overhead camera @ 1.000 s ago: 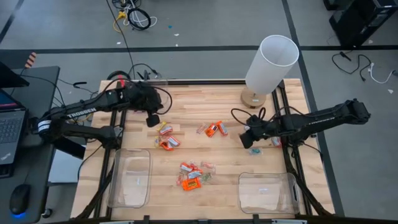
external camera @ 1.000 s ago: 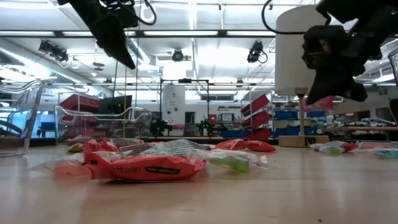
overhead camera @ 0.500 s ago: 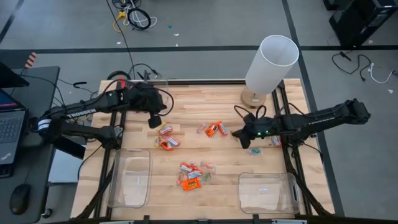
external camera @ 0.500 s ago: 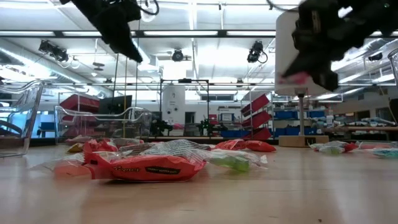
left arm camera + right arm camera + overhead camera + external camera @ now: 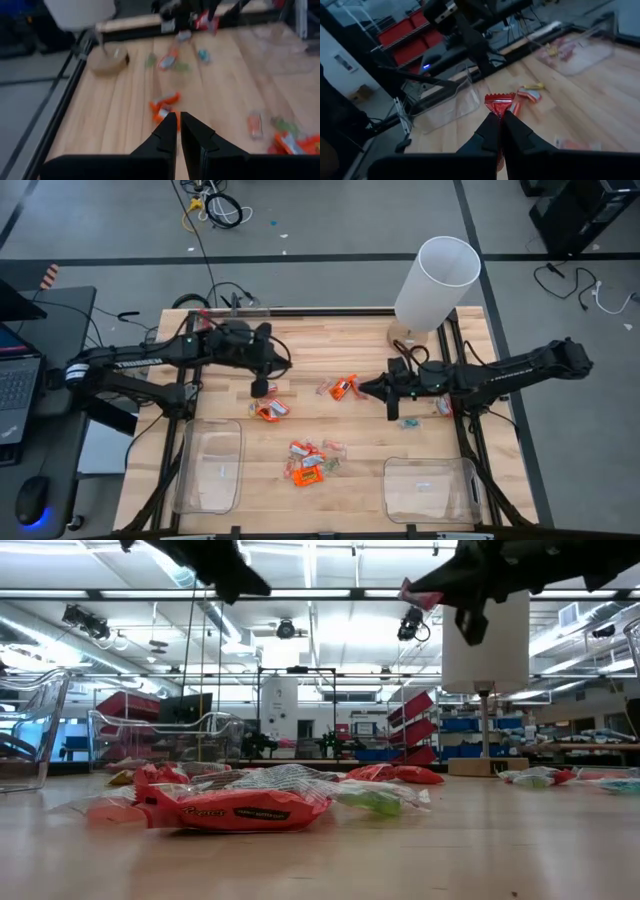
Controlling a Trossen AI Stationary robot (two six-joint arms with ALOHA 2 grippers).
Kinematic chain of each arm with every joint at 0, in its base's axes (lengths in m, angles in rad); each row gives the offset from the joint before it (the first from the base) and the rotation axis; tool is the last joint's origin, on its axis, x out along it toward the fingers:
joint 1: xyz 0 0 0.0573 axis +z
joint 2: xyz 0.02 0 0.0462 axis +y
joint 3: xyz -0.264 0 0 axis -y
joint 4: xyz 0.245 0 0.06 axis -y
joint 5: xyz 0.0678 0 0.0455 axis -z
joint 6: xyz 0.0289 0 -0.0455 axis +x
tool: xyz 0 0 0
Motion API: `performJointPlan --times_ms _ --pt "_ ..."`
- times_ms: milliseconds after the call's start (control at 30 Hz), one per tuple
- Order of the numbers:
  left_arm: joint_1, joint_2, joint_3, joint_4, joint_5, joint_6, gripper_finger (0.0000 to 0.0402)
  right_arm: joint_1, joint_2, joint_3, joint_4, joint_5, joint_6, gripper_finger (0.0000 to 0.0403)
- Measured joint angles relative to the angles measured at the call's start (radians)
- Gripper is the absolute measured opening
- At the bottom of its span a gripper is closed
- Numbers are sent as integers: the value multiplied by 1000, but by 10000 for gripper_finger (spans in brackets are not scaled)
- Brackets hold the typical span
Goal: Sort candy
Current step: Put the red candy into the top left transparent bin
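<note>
Wrapped candy lies in loose groups on the wooden table (image 5: pixel 300 360): orange pieces (image 5: pixel 307 468) near the front middle, more (image 5: pixel 270 410) left of centre, and two orange ones (image 5: pixel 343 388) in the middle. My right gripper (image 5: pixel 364 388) hovers high over the table's middle, shut on a red candy (image 5: pixel 500 101), which also shows in the low view as a red candy (image 5: pixel 415 593). My left gripper (image 5: pixel 259 387) hangs above the left group, fingers together (image 5: pixel 177 116), with nothing visible between them. My right gripper pinches the red candy between its two fingers by one end of the wrapper (image 5: pixel 499 111). The wrapper's zigzag end sticks out past the fingertips. The fingers lie nearly level, pointing toward the table's left. The candy is lifted well clear of the table.
A clear bin (image 5: pixel 212 465) stands at the near left and another clear bin (image 5: pixel 430 488) at the near right. A white lamp (image 5: pixel 435 275) stands at the far right. More sweets (image 5: pixel 405 422) lie below the right arm.
My right gripper has risen and tipped up from pointing downward to nearly level, swinging toward the table's left with the red candy held. My left gripper has moved toward the table's right and also tipped up toward level.
</note>
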State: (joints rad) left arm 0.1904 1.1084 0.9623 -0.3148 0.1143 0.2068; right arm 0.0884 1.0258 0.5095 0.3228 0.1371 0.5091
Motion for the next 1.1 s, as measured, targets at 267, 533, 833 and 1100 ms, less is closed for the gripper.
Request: performJointPlan --times_ms 267,533,833,1100 --pt "-37 105 0 128 0 24 26 -28 113 0 172 -72 -25 7" --pt "-56 200 0 207 0 25 26 -70 245 0 336 -167 8 7" --pt "-74 273 0 302 70 21 26 -108 377 0 480 -265 22 7" --pt "-75 325 0 299 109 2 29 -125 455 38 513 -322 11 7"
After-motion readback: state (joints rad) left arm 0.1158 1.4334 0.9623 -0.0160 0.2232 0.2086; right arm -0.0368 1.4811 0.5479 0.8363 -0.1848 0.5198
